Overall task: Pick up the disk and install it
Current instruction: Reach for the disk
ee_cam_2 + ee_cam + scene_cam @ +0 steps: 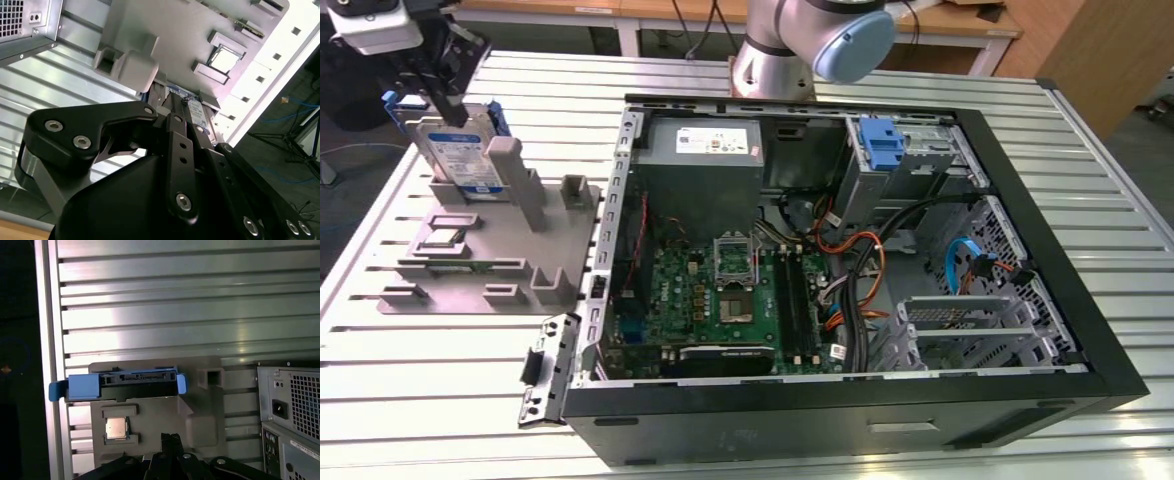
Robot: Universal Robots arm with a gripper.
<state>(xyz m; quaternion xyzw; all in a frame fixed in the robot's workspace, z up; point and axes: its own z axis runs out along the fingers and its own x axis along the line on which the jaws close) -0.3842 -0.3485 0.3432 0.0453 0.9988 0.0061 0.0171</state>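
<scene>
Disk [454, 155] is clear of tool [447, 110], not gripped; may be jammed in holder [474, 265] if tilted.

Tally: one disk [458, 150], one grey holder [467, 262], one processor chip [116, 428] on that holder. One open computer case [1067, 330]; inside, one power supply [704, 145], one motherboard [720, 300], one bare blue bracket [881, 140], one metal drive cage [961, 325], one blue cable [958, 262]. Orange wires [861, 262]: too tangled to count. One loose latch bracket [544, 372] beside the case. One robot arm [821, 40], one gripper [451, 108], one slatted table [440, 410].
</scene>
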